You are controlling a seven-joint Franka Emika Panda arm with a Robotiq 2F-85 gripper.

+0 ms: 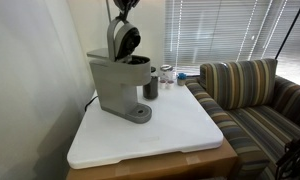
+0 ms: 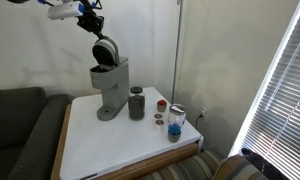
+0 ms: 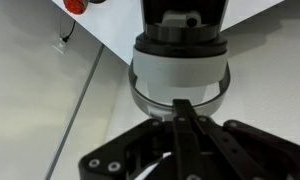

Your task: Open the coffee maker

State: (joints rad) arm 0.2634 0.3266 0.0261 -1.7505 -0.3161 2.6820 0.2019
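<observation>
Right at the raised hinged lid of the boxy matte grey plastic coffee maker, the black gripper has its fingers nearly closed.

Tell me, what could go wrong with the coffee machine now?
1. The lid is raised, with the tool right at it. Pushing further might strain the hinge or tip the coffee maker over.
2. If the machine slides, it could knock the dark canister standing close beside it, and maybe the small jars nearby.
</observation>
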